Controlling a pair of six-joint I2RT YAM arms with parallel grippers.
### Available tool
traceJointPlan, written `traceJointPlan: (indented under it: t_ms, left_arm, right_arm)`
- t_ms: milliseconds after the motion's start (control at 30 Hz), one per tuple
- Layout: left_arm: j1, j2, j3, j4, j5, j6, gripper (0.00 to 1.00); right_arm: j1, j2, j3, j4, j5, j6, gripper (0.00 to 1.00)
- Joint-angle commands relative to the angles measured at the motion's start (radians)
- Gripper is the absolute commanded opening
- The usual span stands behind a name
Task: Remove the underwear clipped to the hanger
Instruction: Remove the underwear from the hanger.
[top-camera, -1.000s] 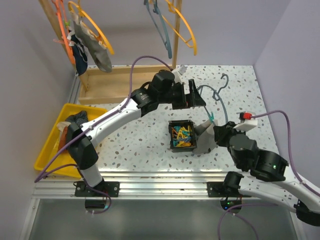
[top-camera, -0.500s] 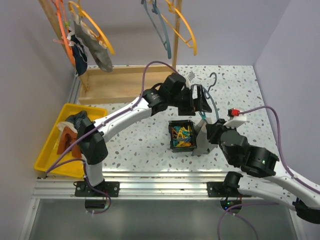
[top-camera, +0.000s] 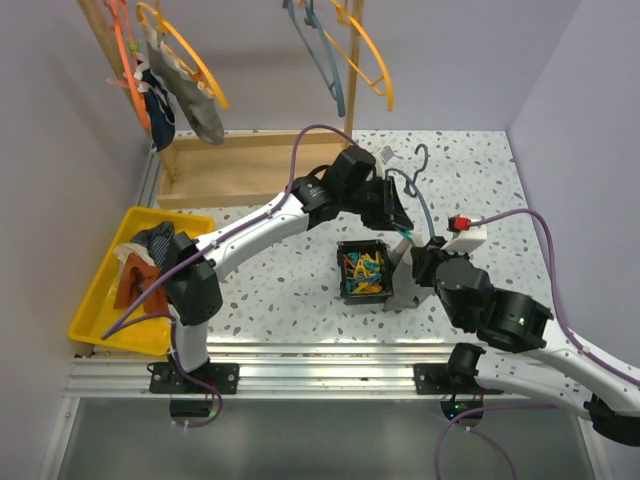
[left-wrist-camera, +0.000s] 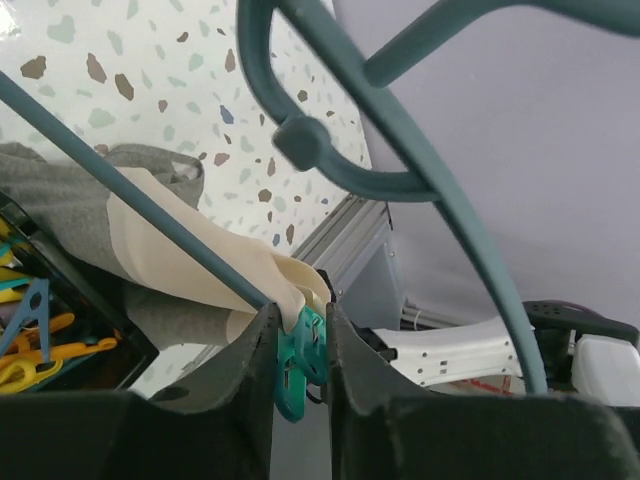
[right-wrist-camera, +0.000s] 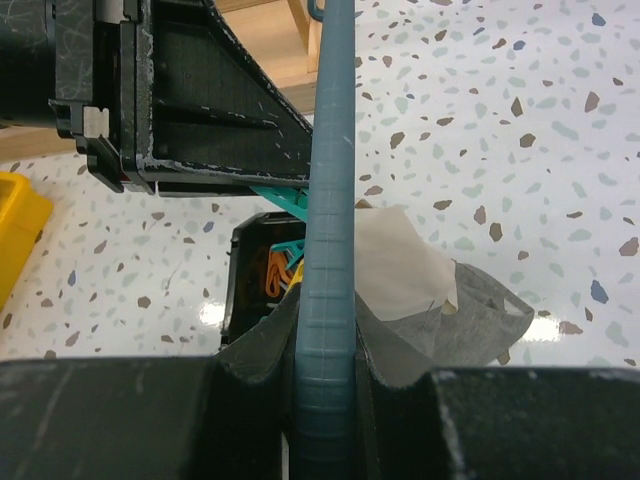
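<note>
My right gripper (right-wrist-camera: 328, 350) is shut on the bar of a blue-grey hanger (right-wrist-camera: 330, 200), holding it up beside the black box. Grey underwear (right-wrist-camera: 470, 310) with a cream band hangs from that bar, pinned by a teal clip (left-wrist-camera: 300, 355). My left gripper (left-wrist-camera: 301, 345) is shut on this clip, one finger on each side. In the top view the left gripper (top-camera: 403, 222) sits just above the right gripper (top-camera: 425, 262), with the hanger (top-camera: 425, 205) hook pointing away and the underwear (top-camera: 405, 282) drooping onto the table.
A black box (top-camera: 362, 271) of coloured clips stands left of the underwear. A yellow tray (top-camera: 88, 297) at the left edge holds loose briefs. At the back, a wooden rack carries orange hangers (top-camera: 185, 60) with more garments (top-camera: 200, 110), over a wooden crate (top-camera: 240, 165).
My left gripper came down to the right onto the teal clip and shut on it from wide open. The right arm shifted slightly left with the hanger.
</note>
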Motion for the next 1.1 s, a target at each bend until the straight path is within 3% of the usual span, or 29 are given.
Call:
traceJointPlan:
  t_ms: [0, 33, 67, 467, 700, 900, 1067]
  left_arm:
    - [-0.003, -0.012, 0.005, 0.015, 0.031, 0.005, 0.20]
    - [-0.003, -0.015, 0.003, 0.015, 0.031, 0.005, 0.06]
    - [-0.003, -0.015, 0.002, 0.015, 0.033, 0.010, 0.00]
    - [-0.001, -0.080, -0.035, 0.091, 0.022, 0.008, 0.00]
    - [0.024, -0.164, -0.127, 0.245, 0.007, -0.021, 0.00]
    - [0.024, -0.135, -0.123, 0.364, 0.114, -0.048, 0.00]
    - [0.025, -0.173, -0.181, 0.537, 0.117, -0.096, 0.00]
  right_arm:
    - [0.002, -0.005, 0.035, 0.055, 0.042, -0.018, 0.00]
    - [0.002, -0.006, 0.036, 0.053, 0.045, -0.018, 0.00]
    - [0.002, -0.005, 0.036, 0.052, 0.051, -0.023, 0.00]
    - [0.004, -0.016, 0.041, -0.092, 0.117, 0.100, 0.00]
    - [0.002, -0.078, 0.003, -0.204, 0.104, 0.221, 0.00]
    - [0.004, -0.080, -0.014, -0.238, 0.038, 0.244, 0.00]
    - [0.004, -0.062, 0.002, -0.361, 0.087, 0.374, 0.00]
